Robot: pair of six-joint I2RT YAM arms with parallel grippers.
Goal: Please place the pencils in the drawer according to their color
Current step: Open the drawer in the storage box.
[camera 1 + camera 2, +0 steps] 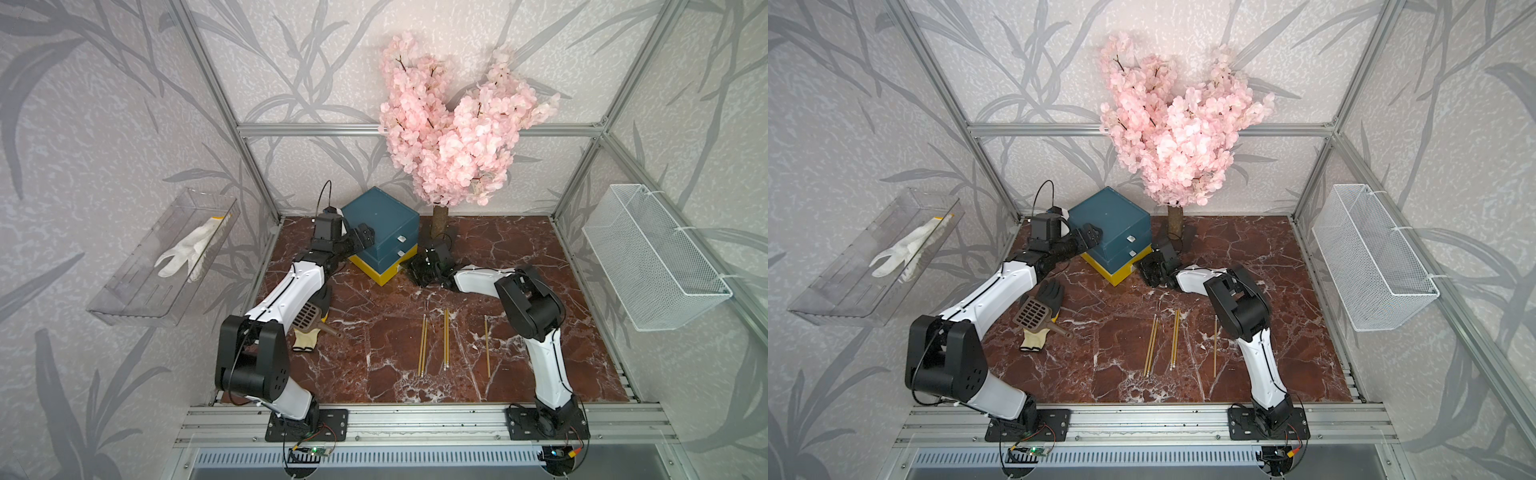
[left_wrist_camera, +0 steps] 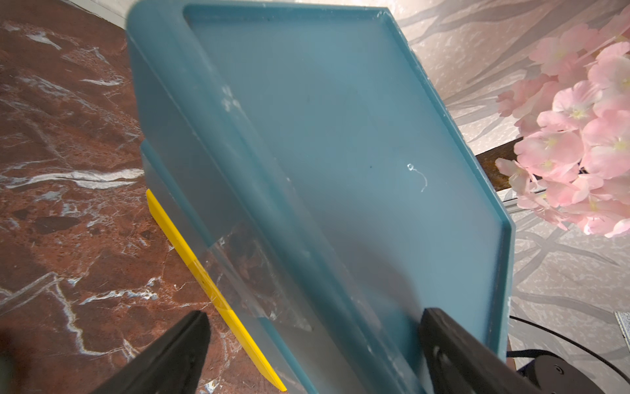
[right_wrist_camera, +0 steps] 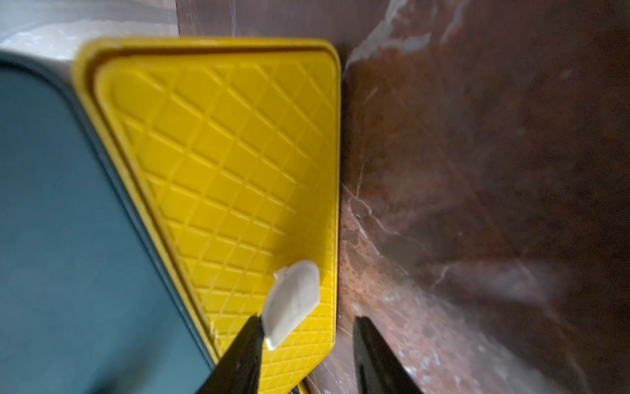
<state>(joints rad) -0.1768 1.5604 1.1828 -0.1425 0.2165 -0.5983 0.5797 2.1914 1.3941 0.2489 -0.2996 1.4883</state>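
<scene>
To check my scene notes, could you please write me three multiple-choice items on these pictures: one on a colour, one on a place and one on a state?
1. The pencils on the table are: A teal; B yellow; C black.
2. The right pincer is: A at the bottom drawer; B over the pencils; C high above the table.
3. Its jaws stand: A open; B shut on a pencil; C shut, empty.
Answers: 1 B, all look yellow in both top views. 2 A, the right wrist view shows the drawer's white tab by one finger. 3 A, a clear gap shows between the fingers.
</scene>
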